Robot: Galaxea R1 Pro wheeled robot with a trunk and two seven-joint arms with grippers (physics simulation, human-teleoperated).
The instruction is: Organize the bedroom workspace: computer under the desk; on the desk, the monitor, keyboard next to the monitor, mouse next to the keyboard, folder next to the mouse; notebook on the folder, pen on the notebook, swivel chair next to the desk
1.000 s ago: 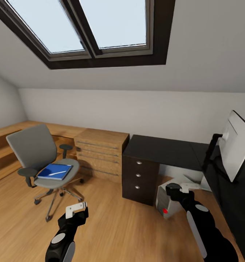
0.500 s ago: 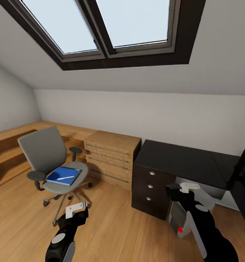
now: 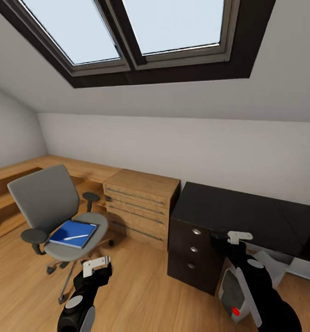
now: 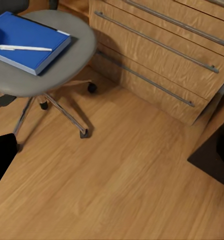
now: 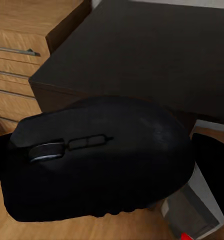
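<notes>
**Q:** What are the pincers doing?

**A:** The right pincer (image 3: 225,240) is clamped on the mouse (image 5: 102,155), a dark rounded lump held in the air. The left pincer (image 3: 97,265) hangs over bare wood floor at 7 o'clock. I cannot tell whether it is spread or pressed together.

**Q:** What lies around them?

**A:** The black surface of the desk (image 3: 233,210) sits just beyond the mouse, at 4 o'clock. The computer (image 3: 231,295) stands on the floor at 5 o'clock. At 8 o'clock the swivel chair (image 3: 46,200) carries the folder (image 3: 74,233), with the pen (image 3: 76,236) lying on top.

**Q:** What has just changed?

**A:** The whole view has swung, so the camera has turned; the furniture has not moved. The mouse stays gripped. It probably goes down on the surface next, and the folder has yet to leave the chair.
</notes>
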